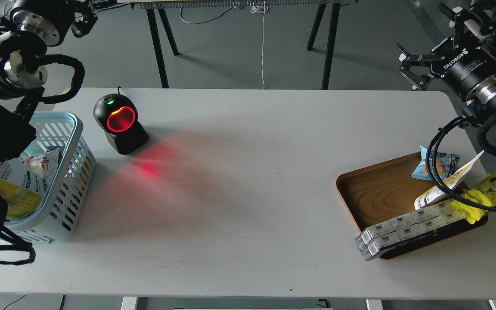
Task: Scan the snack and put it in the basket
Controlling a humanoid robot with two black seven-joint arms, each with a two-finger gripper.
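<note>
The snack point(9, 193), a pouch with a yellow lower part and a white upper part, lies inside the light blue basket point(69, 142) at the table's left edge. My left arm partly covers both. My left gripper point(82, 19) is high at the top left, beyond the table's far edge; it is dark and its fingers cannot be told apart. My right gripper point(431, 45) is raised off the table's far right corner, with its fingers spread apart and nothing between them.
A black scanner point(121, 122) glows red at the back left and casts red light on the table. At the right a brown wooden tray point(373, 193) holds a blue packet point(437, 165), a white-yellow pouch point(444, 187), a yellow cartoon bag point(491, 187) and long boxes point(407, 228).
</note>
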